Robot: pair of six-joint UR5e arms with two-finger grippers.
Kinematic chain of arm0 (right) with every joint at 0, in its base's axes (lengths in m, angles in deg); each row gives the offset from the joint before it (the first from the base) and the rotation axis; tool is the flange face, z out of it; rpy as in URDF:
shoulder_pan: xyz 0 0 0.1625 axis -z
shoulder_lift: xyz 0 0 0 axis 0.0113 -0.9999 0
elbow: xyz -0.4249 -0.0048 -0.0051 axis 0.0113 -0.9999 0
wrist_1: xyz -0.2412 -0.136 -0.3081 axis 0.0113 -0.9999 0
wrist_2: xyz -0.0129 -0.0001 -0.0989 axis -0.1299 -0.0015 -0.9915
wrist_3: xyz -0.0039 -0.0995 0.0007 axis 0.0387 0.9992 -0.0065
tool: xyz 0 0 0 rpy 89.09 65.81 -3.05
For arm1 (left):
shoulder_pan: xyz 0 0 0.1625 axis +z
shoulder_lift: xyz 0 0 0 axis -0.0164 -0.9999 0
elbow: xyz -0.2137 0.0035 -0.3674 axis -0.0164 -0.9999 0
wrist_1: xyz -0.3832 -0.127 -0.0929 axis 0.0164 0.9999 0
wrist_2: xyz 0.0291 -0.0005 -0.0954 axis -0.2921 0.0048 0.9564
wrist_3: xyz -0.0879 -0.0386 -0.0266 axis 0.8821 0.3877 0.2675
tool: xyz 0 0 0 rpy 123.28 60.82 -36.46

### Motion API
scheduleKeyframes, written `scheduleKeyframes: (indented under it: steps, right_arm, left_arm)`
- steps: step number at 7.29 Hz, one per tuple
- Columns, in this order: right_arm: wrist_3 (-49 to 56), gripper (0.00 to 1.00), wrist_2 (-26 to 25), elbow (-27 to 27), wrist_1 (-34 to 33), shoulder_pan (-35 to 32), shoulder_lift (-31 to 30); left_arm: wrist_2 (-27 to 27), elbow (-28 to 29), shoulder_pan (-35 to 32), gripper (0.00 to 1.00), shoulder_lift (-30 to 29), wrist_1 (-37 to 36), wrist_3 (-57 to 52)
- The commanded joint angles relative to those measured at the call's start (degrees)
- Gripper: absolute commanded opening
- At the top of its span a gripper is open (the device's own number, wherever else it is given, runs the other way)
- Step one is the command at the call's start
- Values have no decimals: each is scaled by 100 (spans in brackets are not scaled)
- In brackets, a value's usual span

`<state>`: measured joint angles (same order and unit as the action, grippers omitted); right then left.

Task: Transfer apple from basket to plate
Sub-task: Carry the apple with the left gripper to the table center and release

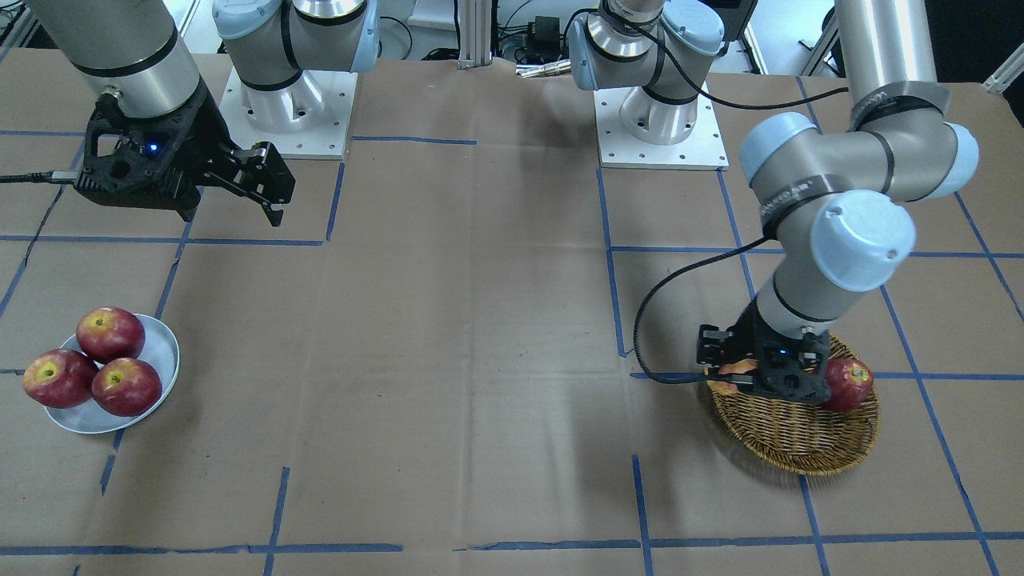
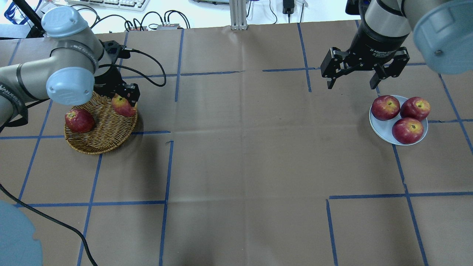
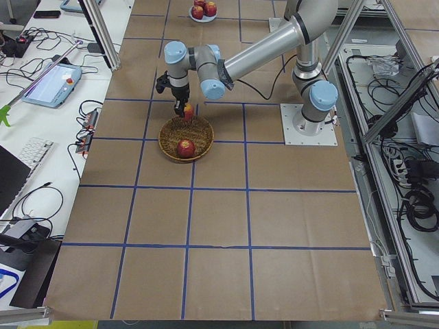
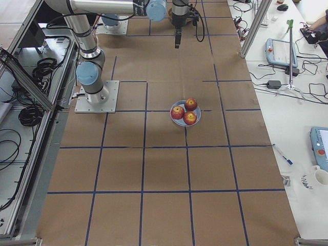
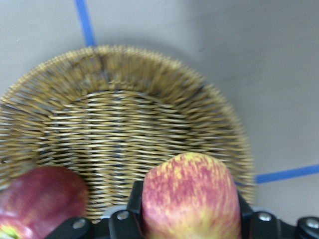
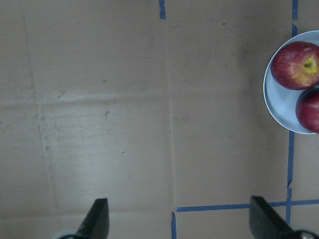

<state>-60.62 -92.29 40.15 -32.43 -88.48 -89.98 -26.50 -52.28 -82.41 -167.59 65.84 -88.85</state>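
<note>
The paler, yellow-and-red streaked apple (image 5: 189, 196) sits between the fingers of my left gripper (image 2: 125, 99), which is shut on it. The gripper holds it over the right-hand rim of the wicker basket (image 2: 100, 138), as the overhead view shows it. In that view the apple (image 2: 123, 106) shows just below the black fingers. In the front-facing view the gripper body (image 1: 772, 368) hides most of it. The grey-blue plate (image 2: 383, 127) holds three dark red apples. My right gripper (image 2: 351, 85) is open and empty, hanging above the table just left of the plate.
One dark red apple (image 2: 78, 120) lies in the basket, on the side away from my gripper. Blue tape lines grid the brown paper table cover. Both arm bases (image 1: 284, 112) stand on the robot's side of the table. A black cable (image 2: 147, 62) trails from the left wrist.
</note>
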Motion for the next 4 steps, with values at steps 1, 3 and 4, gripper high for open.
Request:
scheduleKeyframes:
  steps: [1, 3, 4]
  right_arm:
    - [-2, 100, -7, 0, 7, 0, 0]
    - [6, 100, -7, 0, 7, 0, 0]
    - [-2, 100, -7, 0, -1, 0, 0]
  left_arm:
    - [-37, 30, -1335, 53, 56, 46, 1573]
    - [-55, 47, -2174, 53, -251, -224, 2650]
    - [76, 47, -2334, 53, -444, -357, 2793]
